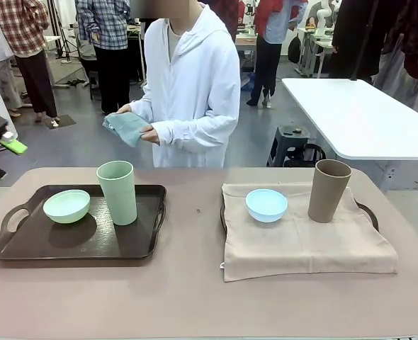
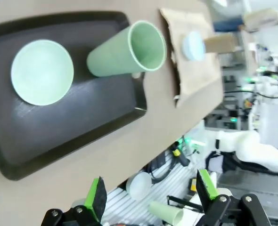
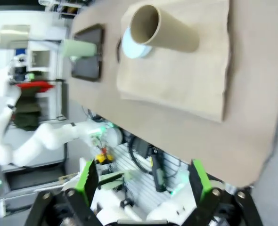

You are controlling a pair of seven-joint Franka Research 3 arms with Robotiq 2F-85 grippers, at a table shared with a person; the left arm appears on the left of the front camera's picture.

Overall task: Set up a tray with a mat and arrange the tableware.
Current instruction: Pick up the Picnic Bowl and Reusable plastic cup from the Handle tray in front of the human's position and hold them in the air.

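Two units, my left end effector (image 2: pixel 151 188) and right end effector (image 3: pixel 143 178), hang spread, empty. Green bowl (image 1: pixel 66 205) and green tumbler (image 1: pixel 117 191) stand on the unmatted left tray (image 1: pixel 39 244); next, I judge, lift them clear for the person's folded cloth (image 1: pixel 126 127)

Trays, two: bare tray (image 1: pixel 134 244), mat-covered tray (image 1: pixel 223 216). Bowls, two: pale green bowl (image 1: pixel 66 205), light blue bowl (image 1: pixel 266 204). Tumblers, two: pale green tumbler (image 1: pixel 117 191), tan-brown tumbler (image 1: pixel 328 190). One beige mat (image 1: pixel 301 248), one folded teal cloth (image 1: pixel 126 127)

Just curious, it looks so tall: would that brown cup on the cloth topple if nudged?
Probably tips easily: the tan-brown tumbler stands tall and narrow on a soft mat. Once down it would likely roll, being round and handleless.
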